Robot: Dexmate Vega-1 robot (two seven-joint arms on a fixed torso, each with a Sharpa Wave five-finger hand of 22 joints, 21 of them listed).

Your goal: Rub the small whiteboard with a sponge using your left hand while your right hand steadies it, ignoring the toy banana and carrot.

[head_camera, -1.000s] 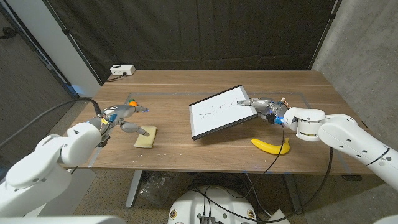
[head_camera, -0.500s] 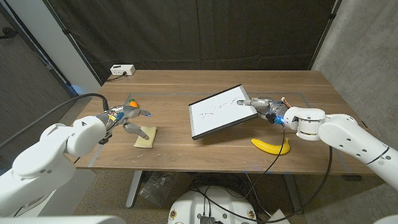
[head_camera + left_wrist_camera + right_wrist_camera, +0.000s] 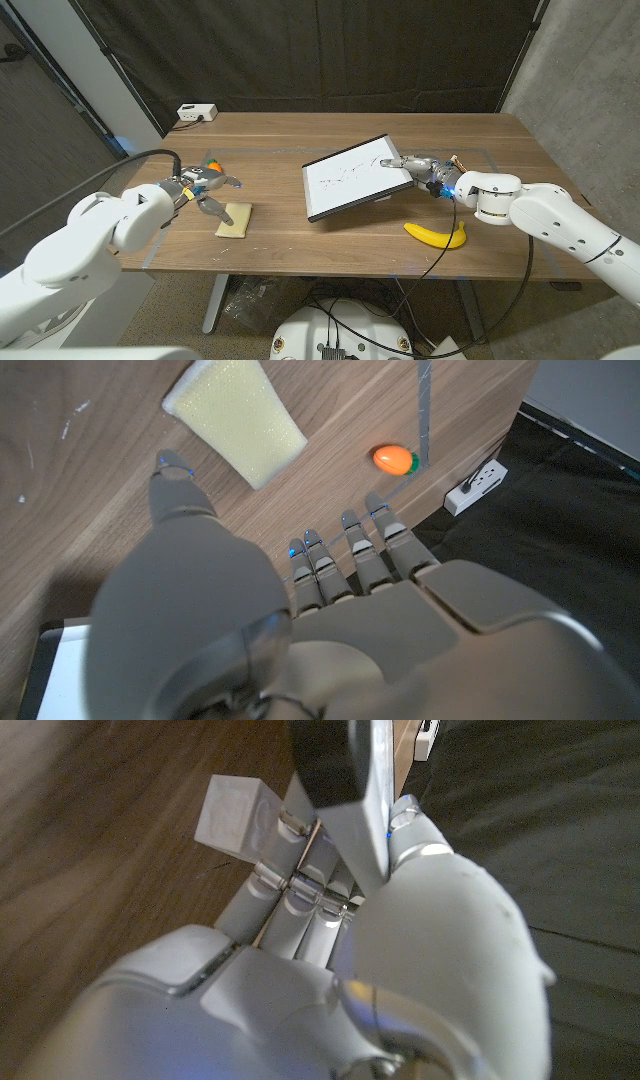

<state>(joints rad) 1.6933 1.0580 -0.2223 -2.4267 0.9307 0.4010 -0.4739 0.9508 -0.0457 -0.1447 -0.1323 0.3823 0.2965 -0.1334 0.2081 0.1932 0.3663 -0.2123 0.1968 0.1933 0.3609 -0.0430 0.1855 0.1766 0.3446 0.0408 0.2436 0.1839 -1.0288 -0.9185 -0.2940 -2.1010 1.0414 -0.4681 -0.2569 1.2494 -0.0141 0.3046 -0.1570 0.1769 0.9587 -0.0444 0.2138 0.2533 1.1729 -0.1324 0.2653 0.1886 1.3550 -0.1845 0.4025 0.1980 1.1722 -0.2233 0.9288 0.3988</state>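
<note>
Yellow toy banana [image 3: 435,236] lies nearest me, and the yellow sponge [image 3: 235,219] lies flat under my left hand [image 3: 205,187], whose spread fingers hold nothing. Farther back, my right hand [image 3: 420,166] grips the tilted whiteboard [image 3: 350,177] by its right edge; the carrot [image 3: 213,164] sits beyond my left hand.

White arms [image 3: 560,215], grey fingers [image 3: 365,555]

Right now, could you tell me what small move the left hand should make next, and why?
Probably lower the left hand onto the sponge and close on it. Its fingers are spread and hold nothing, poised just beside the sponge, which lies untouched on the table. The right hand already grips the whiteboard by its edge, so only the sponge is missing.
</note>
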